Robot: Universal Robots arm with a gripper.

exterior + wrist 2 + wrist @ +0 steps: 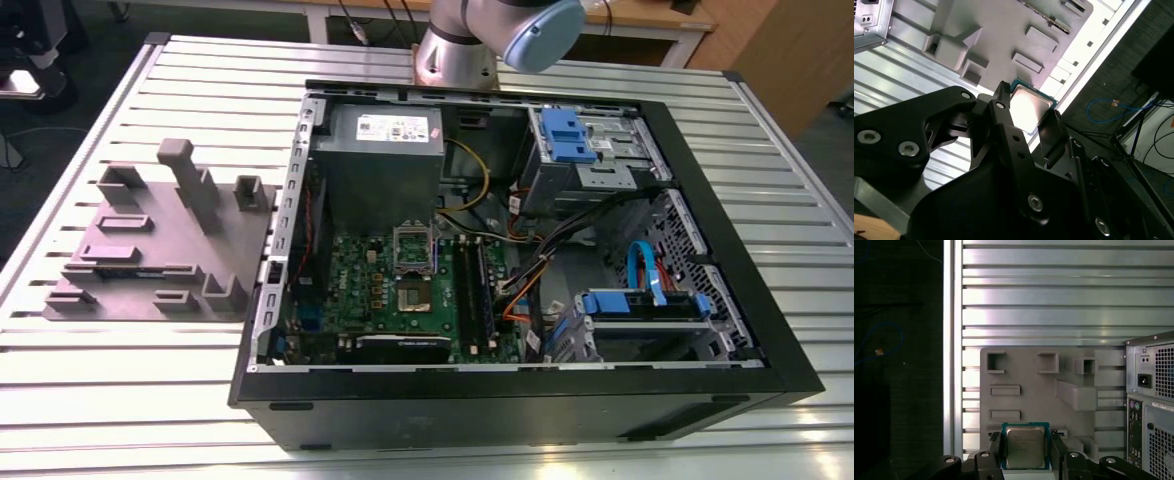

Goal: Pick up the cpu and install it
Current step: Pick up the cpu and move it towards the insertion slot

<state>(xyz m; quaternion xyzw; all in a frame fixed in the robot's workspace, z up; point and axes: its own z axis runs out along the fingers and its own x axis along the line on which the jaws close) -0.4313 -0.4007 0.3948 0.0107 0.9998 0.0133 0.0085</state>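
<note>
My gripper (1025, 442) is clenched on the cpu (1025, 451), one finger against each of two opposite edges. I hold it over the grey fixture (1054, 390) on the slatted table (1054, 290), near the open computer case (1154, 400).

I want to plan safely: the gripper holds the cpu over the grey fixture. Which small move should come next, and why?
Probably carry it level toward the computer case. In both wrist views the gripper is shut on the cpu at two opposite edges, above the grey fixture, while the motherboard socket sits inside the case.
</note>
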